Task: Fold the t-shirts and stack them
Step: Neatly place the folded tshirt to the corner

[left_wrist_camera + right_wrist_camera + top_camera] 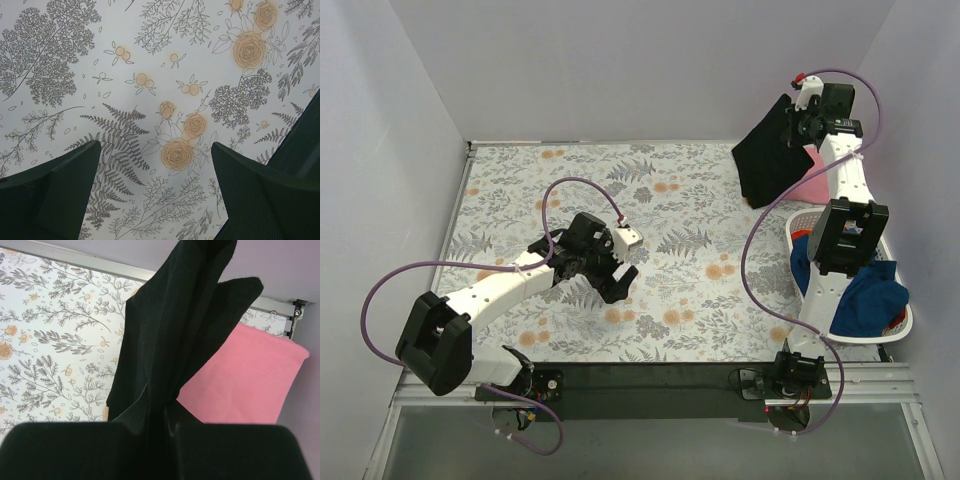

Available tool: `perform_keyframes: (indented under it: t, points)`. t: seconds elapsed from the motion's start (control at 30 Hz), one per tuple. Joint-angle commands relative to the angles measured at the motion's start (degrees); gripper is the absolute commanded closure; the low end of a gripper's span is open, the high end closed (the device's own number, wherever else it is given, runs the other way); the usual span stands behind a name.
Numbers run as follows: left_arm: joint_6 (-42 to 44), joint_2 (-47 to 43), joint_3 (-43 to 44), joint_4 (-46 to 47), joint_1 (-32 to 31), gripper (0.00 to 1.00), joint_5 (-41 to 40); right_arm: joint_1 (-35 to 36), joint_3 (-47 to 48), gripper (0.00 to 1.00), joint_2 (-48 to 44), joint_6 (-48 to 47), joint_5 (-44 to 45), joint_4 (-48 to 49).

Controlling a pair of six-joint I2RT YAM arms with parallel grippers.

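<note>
Well to the left of the white basket [876, 338], the left gripper [616, 279] hovers close over the floral table covering [700, 200], its jaws spread wide with nothing between them. Just beyond the basket's far-left corner, the black t-shirt [770, 155] hangs in loose folds from the right gripper [798, 128], whose jaws are pinched tight on a bunched part of the cloth. Whether its lower edge touches the covering I cannot tell. Behind the basket's far rim lies the pink t-shirt [810, 188], partly hidden by the black one. Inside the basket sits a crumpled blue t-shirt [865, 295], with a sliver of red cloth [800, 237] at the far-left edge.
</note>
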Motion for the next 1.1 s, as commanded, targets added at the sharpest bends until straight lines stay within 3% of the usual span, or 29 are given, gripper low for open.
perform_keyframes:
  t: [0.0, 0.4, 0.5, 0.53, 0.57, 0.6, 0.9, 1.07]
  points:
    - [0.85, -0.82, 0.80, -0.79, 0.21, 0.07, 0.99, -0.56, 2.15, 0.99, 0.21, -0.90, 0.49, 4.03]
    - [0.76, -0.11, 0.89, -1.22, 0.21, 0.07, 1.69, -3.37, -1.97, 0.99, 1.08, -3.97, 1.28, 8.59]
    - [0.33, -0.29, 0.89, -1.58, 0.21, 0.07, 1.17, -3.98, -2.60, 0.64, 2.40, -5.90, 5.31, 9.04]
    - [0.32, -0.37, 1.07, -1.84, 0.21, 0.07, 0.99, -4.16, -2.77, 0.31, 2.84, -6.17, 6.37, 9.39]
    - [0.24, -0.64, 1.07, -1.93, 0.30, 0.07, 0.73, -4.42, -2.95, 0.10, 2.76, -6.61, 7.34, 10.09]
    - [-0.63, -0.90, 1.07, -2.01, 0.39, 0.06, 0.55, -4.51, -2.86, 0.06, 2.67, -6.70, 8.04, 10.61]
    - [-5.82, -3.01, 6.07, -6.41, 4.69, 0.06, 6.96, -4.86, -3.47, 0.02, -3.48, -8.28, 2.18, 10.27]
    - [-13.36, -0.30, 10.55, -7.82, 10.31, 0.06, 10.83, -3.99, -6.72, 0.02, -10.06, -8.89, -2.67, 5.44]
